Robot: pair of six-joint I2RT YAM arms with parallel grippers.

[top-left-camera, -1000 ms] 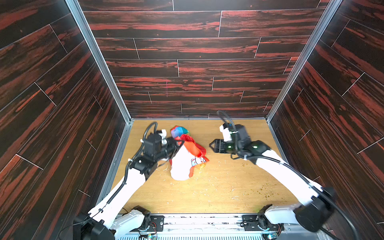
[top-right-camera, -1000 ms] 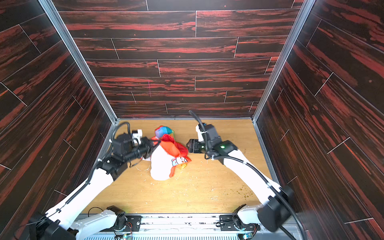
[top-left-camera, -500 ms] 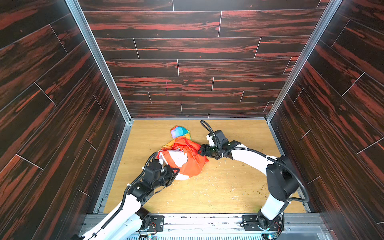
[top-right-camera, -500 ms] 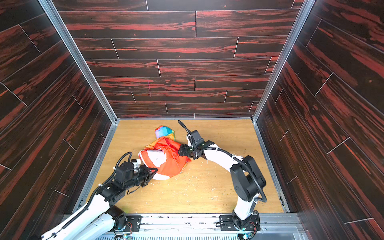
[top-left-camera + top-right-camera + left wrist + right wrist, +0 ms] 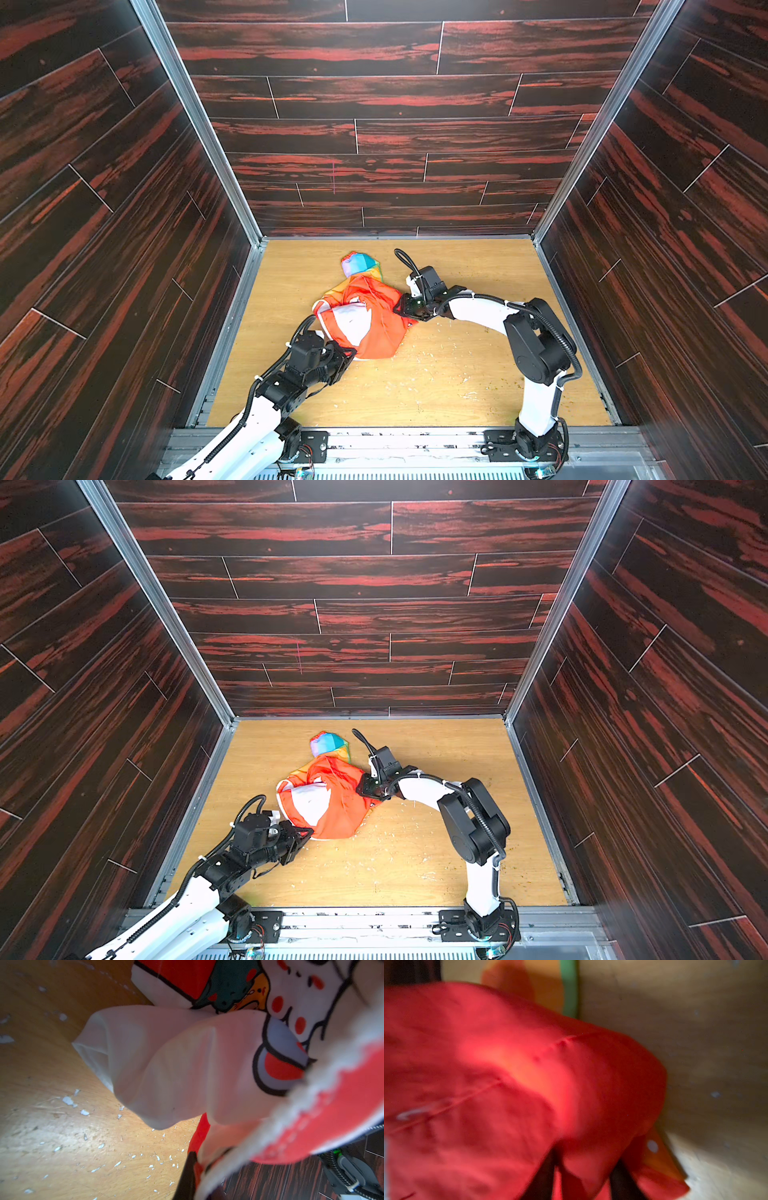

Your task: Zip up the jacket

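**Orange-red cloth bunched between two tools**

At the left of both top views, the left tool (image 5: 348,356) sits low on the wooden counter (image 5: 457,374). It is clenched on the near lower edge of the jacket (image 5: 361,320). The left wrist view shows white cartoon-printed cloth and orange-red trim running down into its dark fingers (image 5: 187,1176).

The jacket lies crumpled in a heap at mid-counter, orange-red lining upward, with a white panel on its left. A rainbow part (image 5: 360,264) points toward the back wall, so the heap's long axis runs from the near left to the far back. A white zipper line shows in the left wrist view.

At the right, the right tool (image 5: 400,306) presses into the heap's right flank. In its wrist view, red cloth sits between its two dark fingers (image 5: 542,1176). They have not yet pinched it.

The jacket therefore lies between the two tools, right of one and left of the other. The left arm looks nearer the hem, where zipping would likely start.
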